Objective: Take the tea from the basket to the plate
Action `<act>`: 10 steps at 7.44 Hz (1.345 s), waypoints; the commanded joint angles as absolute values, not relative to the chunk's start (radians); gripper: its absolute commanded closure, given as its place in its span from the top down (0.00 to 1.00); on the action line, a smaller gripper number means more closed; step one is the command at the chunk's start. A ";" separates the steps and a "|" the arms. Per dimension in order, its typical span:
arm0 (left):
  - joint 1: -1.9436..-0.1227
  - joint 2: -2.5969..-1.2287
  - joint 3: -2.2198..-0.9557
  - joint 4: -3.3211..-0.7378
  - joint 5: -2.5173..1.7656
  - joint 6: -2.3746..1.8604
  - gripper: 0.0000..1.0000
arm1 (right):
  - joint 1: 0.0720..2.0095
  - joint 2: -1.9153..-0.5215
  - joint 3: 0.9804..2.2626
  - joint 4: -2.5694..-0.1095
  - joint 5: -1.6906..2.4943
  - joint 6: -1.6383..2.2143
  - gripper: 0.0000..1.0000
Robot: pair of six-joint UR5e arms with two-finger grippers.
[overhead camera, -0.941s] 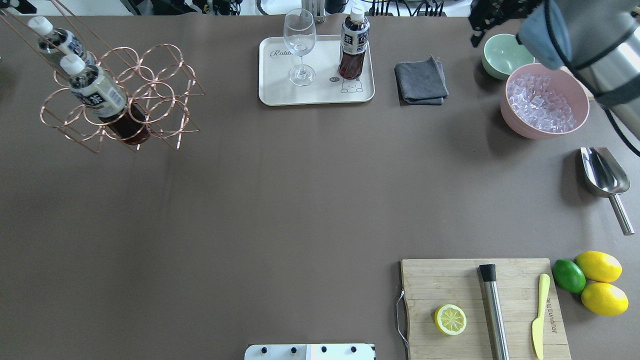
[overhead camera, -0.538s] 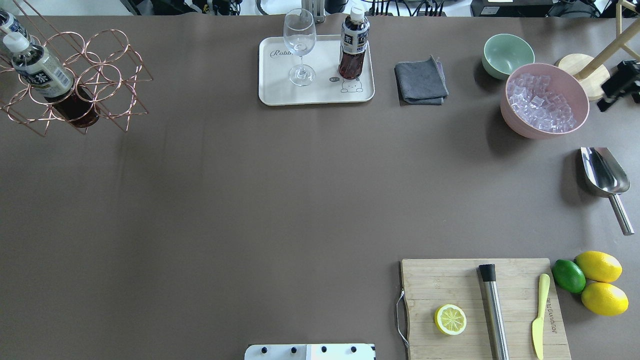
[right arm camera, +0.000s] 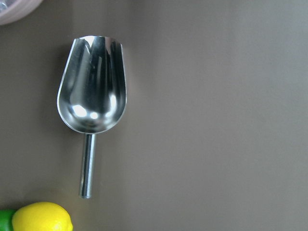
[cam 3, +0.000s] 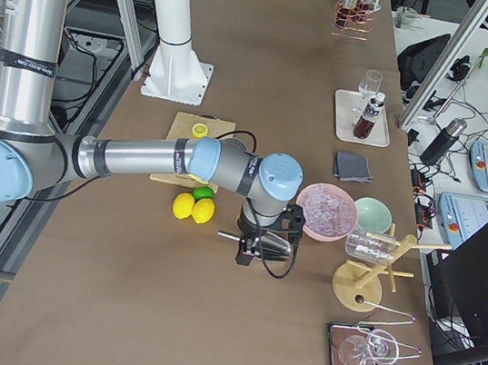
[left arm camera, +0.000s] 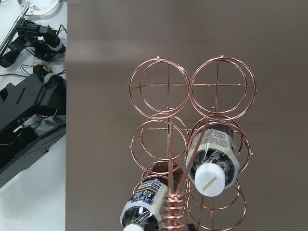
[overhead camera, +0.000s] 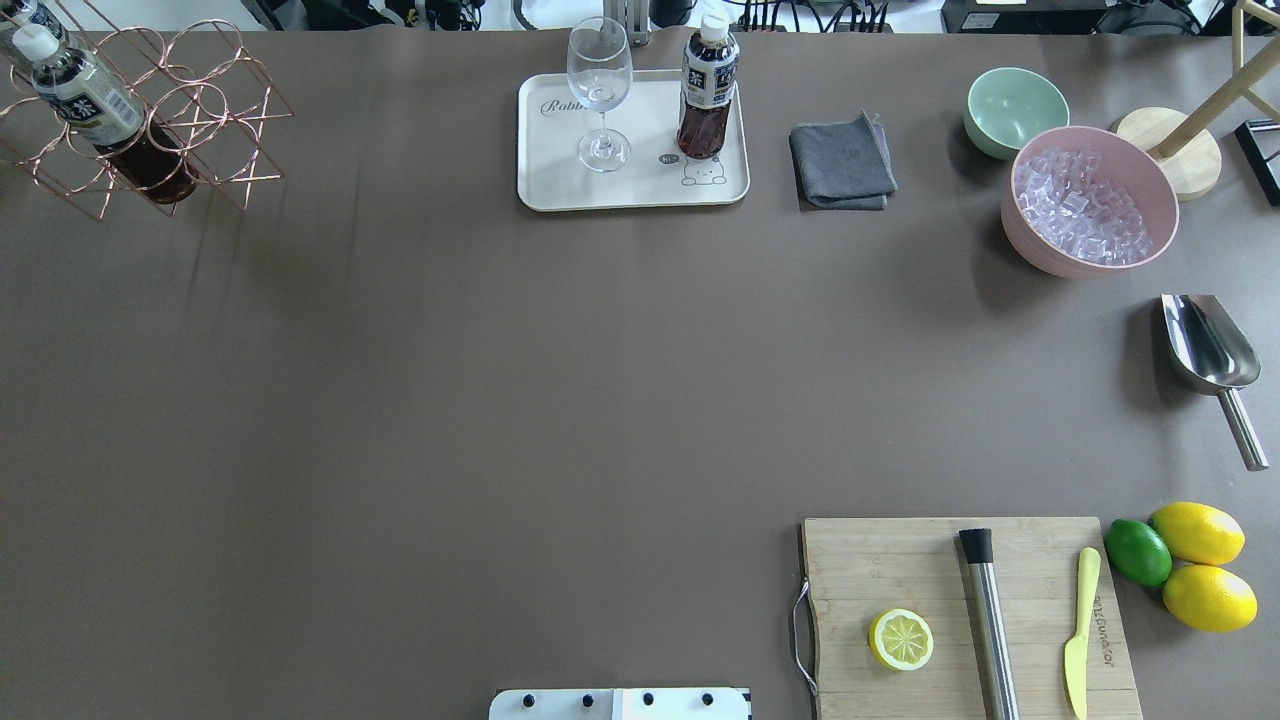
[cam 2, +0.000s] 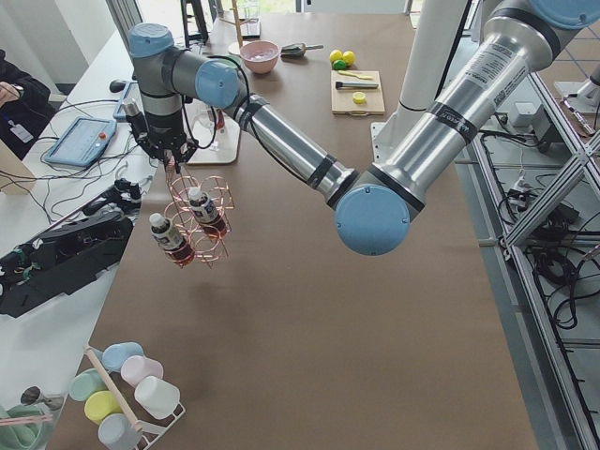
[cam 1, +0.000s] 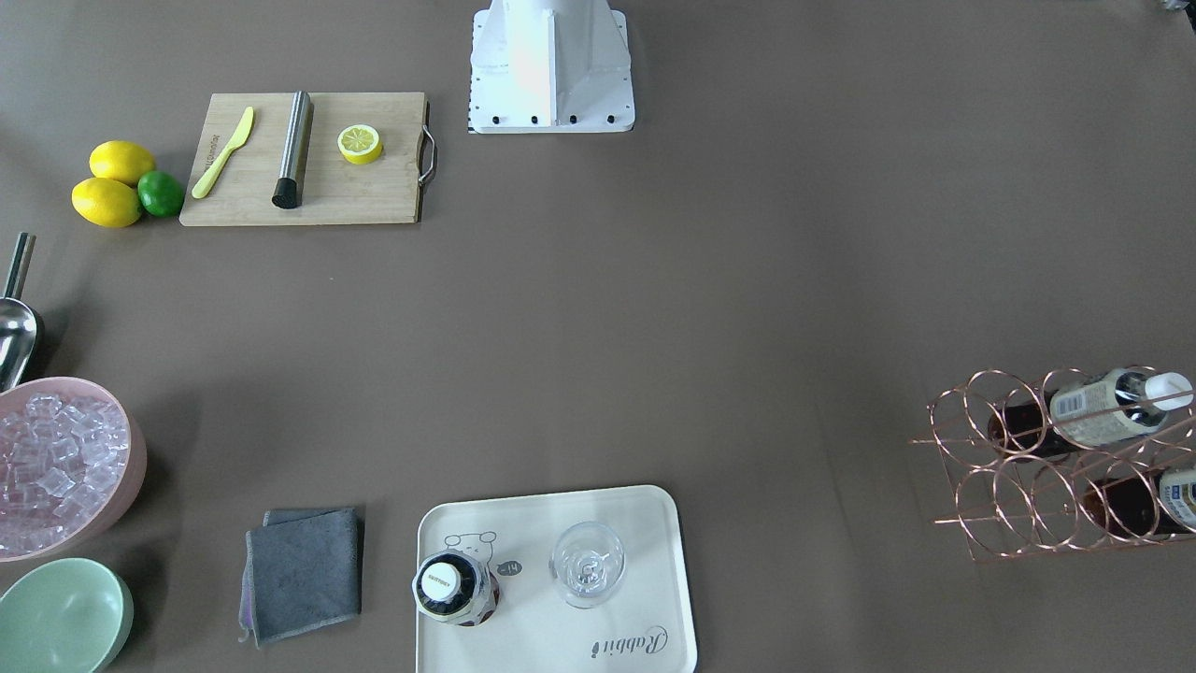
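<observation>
One tea bottle (overhead camera: pixel 707 95) stands upright on the cream plate (overhead camera: pixel 560 185), next to a wine glass (overhead camera: pixel 600 90); the front view shows this tea bottle (cam 1: pixel 453 584) on the plate (cam 1: pixel 645 514) too. The copper wire basket (overhead camera: pixel 215 110) is at the far left with two more bottles (overhead camera: pixel 95 100) lying in its cells. In the exterior left view the basket (cam 2: pixel 211 187) hangs by its handle from my left gripper (cam 2: pixel 172 159), which is closed on it. The left wrist view looks down the handle onto the basket (left arm camera: pixel 168 86). My right gripper (cam 3: pixel 260 257) hovers over the scoop; it is open.
A pink bowl of ice (overhead camera: pixel 1010 215), a green bowl (overhead camera: pixel 1015 105), a grey cloth (overhead camera: pixel 840 165) and a metal scoop (overhead camera: pixel 1205 345) lie on the right. A cutting board (overhead camera: pixel 900 570) with half a lemon, a muddler and a knife is near front right, beside lemons and a lime.
The basket with its two bottles has moved left and farther back in the overhead view. The right arm has left the overhead view at the right edge.
</observation>
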State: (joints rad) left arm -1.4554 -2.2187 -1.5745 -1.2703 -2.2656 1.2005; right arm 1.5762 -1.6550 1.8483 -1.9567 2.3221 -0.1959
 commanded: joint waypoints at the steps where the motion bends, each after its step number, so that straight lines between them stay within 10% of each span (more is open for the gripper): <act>1: -1.456 -2.246 -1.400 -1.437 -2.264 1.192 0.00 | 1.601 -1.713 1.839 -1.948 2.231 -0.209 1.00; 10: -1.413 -2.273 -1.238 -1.641 -2.200 1.095 0.00 | 1.583 -1.669 1.764 -1.881 2.286 -0.206 1.00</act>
State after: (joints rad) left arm -1.4287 -2.2727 -1.2420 -1.6322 -2.2020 1.1186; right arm 1.5819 -1.6776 1.7626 -1.8813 2.2831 -0.2055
